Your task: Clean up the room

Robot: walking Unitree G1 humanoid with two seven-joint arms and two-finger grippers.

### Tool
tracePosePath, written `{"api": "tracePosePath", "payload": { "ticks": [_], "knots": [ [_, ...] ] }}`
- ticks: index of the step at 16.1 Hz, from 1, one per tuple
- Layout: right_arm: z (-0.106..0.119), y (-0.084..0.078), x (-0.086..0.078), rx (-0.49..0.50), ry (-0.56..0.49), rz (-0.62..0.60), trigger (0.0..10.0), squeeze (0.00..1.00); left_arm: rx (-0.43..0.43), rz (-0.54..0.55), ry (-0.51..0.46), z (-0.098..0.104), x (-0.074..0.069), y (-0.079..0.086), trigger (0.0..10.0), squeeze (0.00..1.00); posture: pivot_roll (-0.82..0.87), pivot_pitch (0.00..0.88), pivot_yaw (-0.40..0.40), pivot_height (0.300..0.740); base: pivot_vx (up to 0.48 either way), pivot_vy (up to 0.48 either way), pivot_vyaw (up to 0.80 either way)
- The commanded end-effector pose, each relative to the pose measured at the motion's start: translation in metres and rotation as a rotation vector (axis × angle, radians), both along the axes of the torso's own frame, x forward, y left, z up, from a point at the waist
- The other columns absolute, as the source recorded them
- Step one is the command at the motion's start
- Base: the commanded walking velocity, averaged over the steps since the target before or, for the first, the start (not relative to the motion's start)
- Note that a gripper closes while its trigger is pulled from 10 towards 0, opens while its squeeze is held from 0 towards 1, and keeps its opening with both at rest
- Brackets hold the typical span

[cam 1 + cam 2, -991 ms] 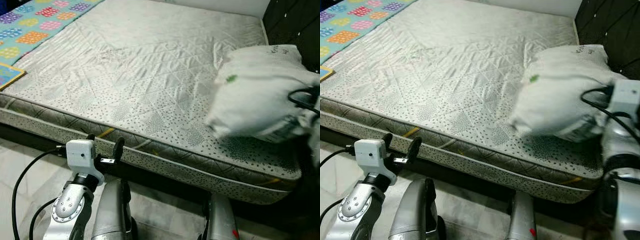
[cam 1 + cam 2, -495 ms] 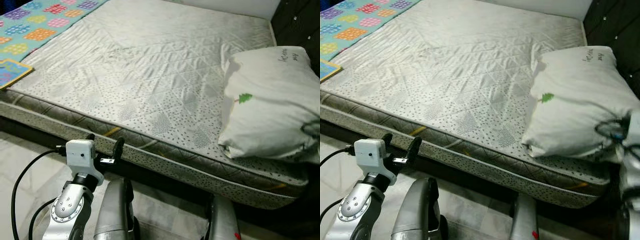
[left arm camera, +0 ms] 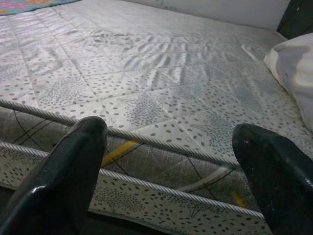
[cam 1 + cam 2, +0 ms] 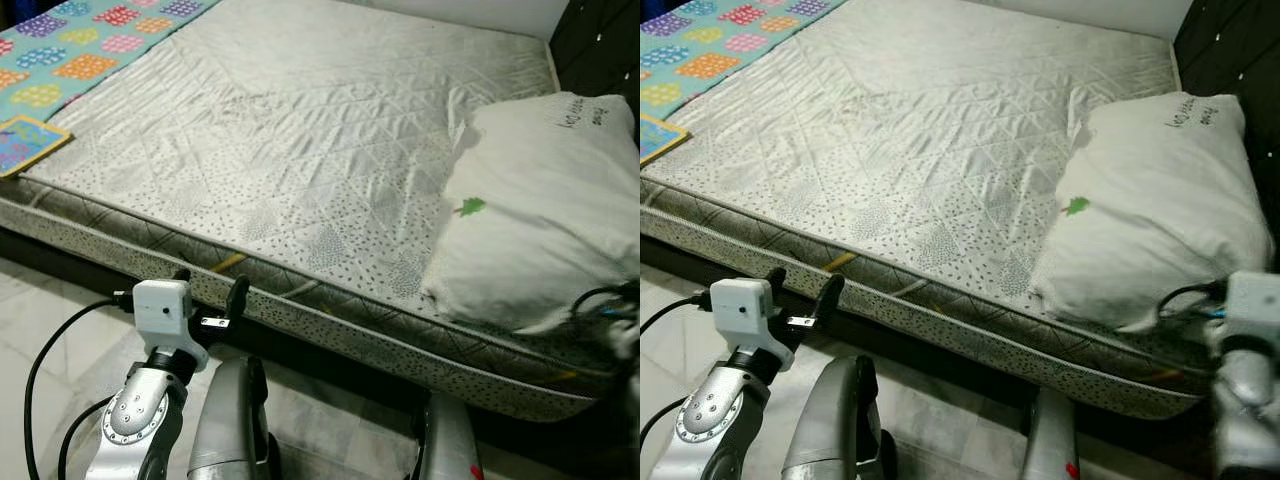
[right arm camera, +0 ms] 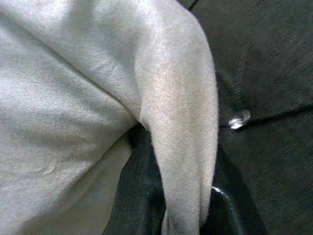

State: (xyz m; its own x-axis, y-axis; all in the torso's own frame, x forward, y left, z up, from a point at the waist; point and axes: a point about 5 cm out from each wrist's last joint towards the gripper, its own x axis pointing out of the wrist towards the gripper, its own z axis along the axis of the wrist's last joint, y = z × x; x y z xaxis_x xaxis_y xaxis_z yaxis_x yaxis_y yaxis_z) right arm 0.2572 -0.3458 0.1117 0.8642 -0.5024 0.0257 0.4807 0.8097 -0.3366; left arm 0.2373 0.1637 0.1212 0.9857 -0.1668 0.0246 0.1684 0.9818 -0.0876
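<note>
A white pillow [image 4: 540,220] with a small green tree print lies on the right side of the grey quilted mattress [image 4: 300,130], close to the dark headboard. My right gripper [image 5: 181,196] is shut on a fold of the pillow [image 5: 98,88] at its near right corner; the wrist [image 4: 1248,305] sits just off the mattress edge. My left gripper [image 4: 210,290] is open and holds nothing. It hovers low in front of the mattress's near edge [image 3: 161,147].
A colourful patterned blanket [image 4: 70,50] covers the far left of the bed, with a flat colourful book [image 4: 25,143] at its near corner. The dark tufted headboard [image 4: 600,40] rises on the right. Pale tiled floor [image 4: 50,310] runs along the bed's front.
The pillow, blurred and raised a second ago, now rests on the mattress nearer the headboard. My right wrist has dropped lower at the bed's edge. The left arm is unmoved.
</note>
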Motion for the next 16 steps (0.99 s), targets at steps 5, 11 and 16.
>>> {"api": "tracePosePath", "payload": {
  "ticks": [5,11,16],
  "knots": [
    [0.006,0.035,0.000,0.069,-0.033,0.066,0.0,0.00,-0.003,-0.006,0.002,-0.001,0.000,-0.003,10.0,0.00,-0.02,0.085,-0.025,0.531,0.000,0.000,0.00],
    [0.010,0.059,0.019,0.116,-0.013,0.148,10.0,0.00,-0.008,0.002,0.002,-0.002,0.000,-0.005,10.0,0.00,-0.02,0.081,-0.038,0.531,0.000,0.000,0.00],
    [0.015,0.070,0.035,0.157,-0.025,0.162,10.0,0.00,-0.007,0.008,-0.001,-0.002,0.000,-0.004,10.0,0.00,-0.01,0.077,-0.042,0.531,0.000,0.000,-0.64]
  ]
}}
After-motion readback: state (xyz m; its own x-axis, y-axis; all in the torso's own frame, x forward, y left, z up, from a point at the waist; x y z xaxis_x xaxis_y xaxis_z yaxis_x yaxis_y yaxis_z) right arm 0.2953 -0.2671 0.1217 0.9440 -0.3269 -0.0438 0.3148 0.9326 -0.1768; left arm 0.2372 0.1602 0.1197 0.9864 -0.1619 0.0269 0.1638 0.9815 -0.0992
